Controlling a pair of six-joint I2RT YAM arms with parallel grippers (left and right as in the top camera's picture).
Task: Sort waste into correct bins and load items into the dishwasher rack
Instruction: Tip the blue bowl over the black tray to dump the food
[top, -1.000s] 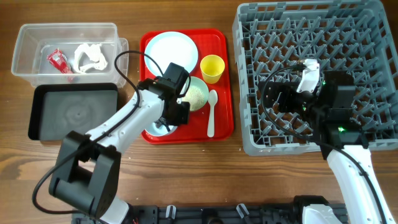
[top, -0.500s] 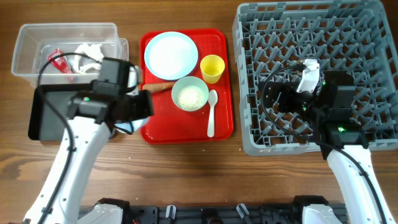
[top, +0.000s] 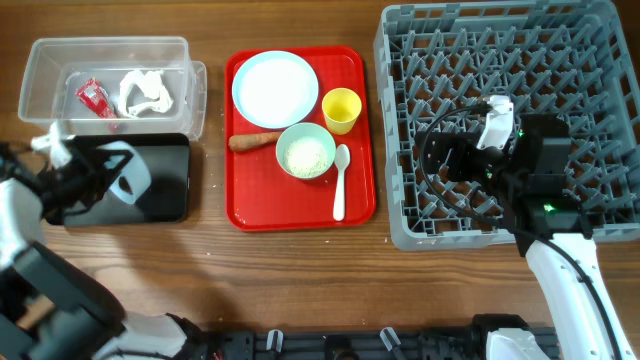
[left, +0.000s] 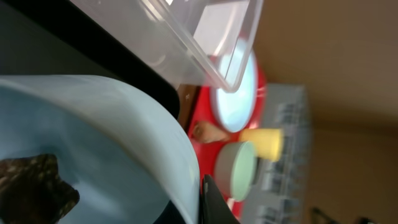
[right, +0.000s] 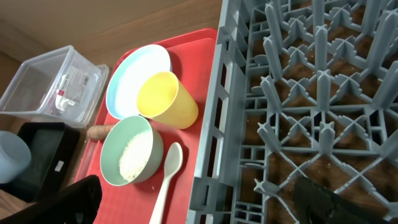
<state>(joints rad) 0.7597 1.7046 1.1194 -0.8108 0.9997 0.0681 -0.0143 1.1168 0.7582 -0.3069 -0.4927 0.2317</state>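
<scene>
The clear tub (top: 110, 44) at the tabletop's (top: 300, 270) far-left corner is holding the red wrapper (top: 95, 97) and white tissue (top: 146, 92); the black tray (top: 172, 190) is lying just nearer. A pale blue bowl (top: 128, 182) with a brown lump (left: 34, 186) is tilting over it. Plate (top: 275, 88), yellow cup (top: 341, 108), second bowl (top: 306, 135) of rice (top: 306, 156), brown stick-shaped item (top: 255, 141) and spoon (top: 340, 185) are resting on the red tray (top: 300, 208); the grey rack (top: 386, 120) is sitting right.

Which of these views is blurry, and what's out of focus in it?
Left wrist view: the pale blue bowl fills the foreground; the background is soft and out of focus. Right wrist view: the dishwasher rack is sharp. Overhead view: crisp except for the moving left arm and gripper, which are blurred.
</scene>
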